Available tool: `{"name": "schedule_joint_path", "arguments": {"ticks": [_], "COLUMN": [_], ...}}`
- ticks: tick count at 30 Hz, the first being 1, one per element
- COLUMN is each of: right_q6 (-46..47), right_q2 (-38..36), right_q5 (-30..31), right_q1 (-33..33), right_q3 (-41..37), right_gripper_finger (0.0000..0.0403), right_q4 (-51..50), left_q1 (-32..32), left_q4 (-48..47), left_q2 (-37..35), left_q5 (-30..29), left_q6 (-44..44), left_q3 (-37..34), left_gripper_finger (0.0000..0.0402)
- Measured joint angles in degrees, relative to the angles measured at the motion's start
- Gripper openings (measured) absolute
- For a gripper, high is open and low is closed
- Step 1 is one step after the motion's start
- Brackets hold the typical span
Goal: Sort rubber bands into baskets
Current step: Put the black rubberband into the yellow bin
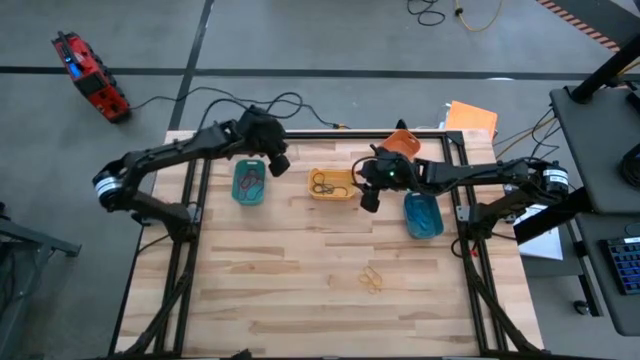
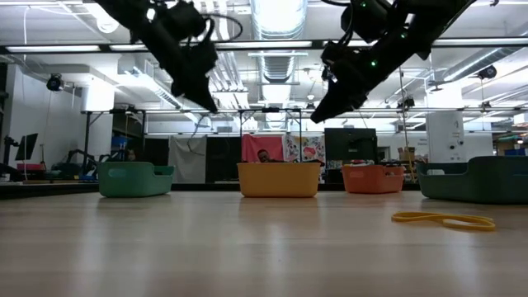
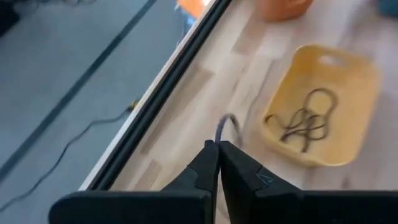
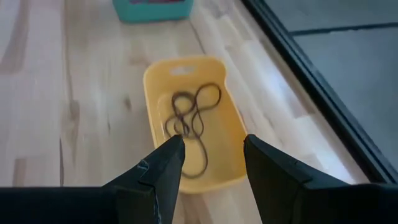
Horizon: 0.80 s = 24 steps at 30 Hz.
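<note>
The left gripper [image 3: 218,148], clenched on a thin dark rubber band [image 3: 225,126], hangs near the table's black back edge [image 3: 163,99]. The right gripper [image 4: 211,152], fingers apart, hovers above the small oblong yellow plastic basket [image 4: 155,78] holding dark loops [image 4: 193,112].

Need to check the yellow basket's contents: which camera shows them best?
The right wrist view: it looks down into the yellow basket, showing tangled brown bands. The left wrist view shows them blurrier, the high view tiny, and the low view only the basket's wall.
</note>
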Motion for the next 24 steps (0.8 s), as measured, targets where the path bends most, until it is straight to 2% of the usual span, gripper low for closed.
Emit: {"name": "schedule_joint_path", "arguments": {"ticks": [7, 13, 16, 24], "right_q6": [-0.1, -1.1, -1.1, 1.5], "right_q2": [0.1, 2.2, 3.5, 3.6], "right_q5": [-0.2, -9.1, -10.4, -10.2], "right_q1": [0.4, 0.9, 1.3, 2.0], "right_q3": [0.0, 0.0, 0.0, 0.0], "right_gripper_finger": [0.0162, 0.0176, 0.0197, 0.0244], "right_q4": [8.7, 22.0, 25.6, 18.2], "left_q1": [-6.0, -11.5, -14.4, -17.9], "left_q4": [0.4, 3.0, 4.7, 0.6], "left_q2": [-4.6, -5.9, -5.8, -5.5], "left_q5": [0.0, 0.1, 0.1, -1.3], "left_q6": [-0.2, -1.5, -1.6, -3.2], "left_q3": [0.0, 0.0, 0.0, -0.4], "left_gripper_finger": [0.0000, 0.0000, 0.0000, 0.0000]}}
